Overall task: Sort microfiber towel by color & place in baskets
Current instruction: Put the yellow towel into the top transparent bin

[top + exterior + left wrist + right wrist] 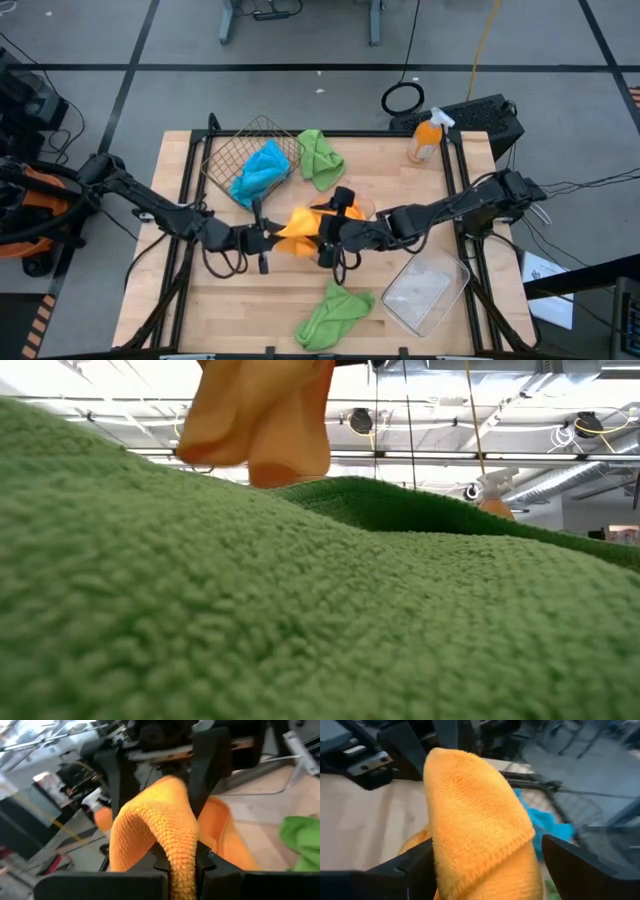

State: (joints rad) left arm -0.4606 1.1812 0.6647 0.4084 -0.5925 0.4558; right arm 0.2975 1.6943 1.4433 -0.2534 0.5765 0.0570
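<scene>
Green towel [300, 610] close up; orange cloth [265, 420], perhaps hanging.

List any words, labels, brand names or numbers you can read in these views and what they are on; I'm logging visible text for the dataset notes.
None can be read in any view.
The orange spray bottle at the table's far right corner shows no readable label.
The papers beside the table on the right carry dark marks too small to read.
The orange towel, held between the left gripper and the right gripper, shows no tag.

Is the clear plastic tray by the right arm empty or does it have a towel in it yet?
Empty: the clear plastic tray shows only bare wood through it in the high view.
</scene>
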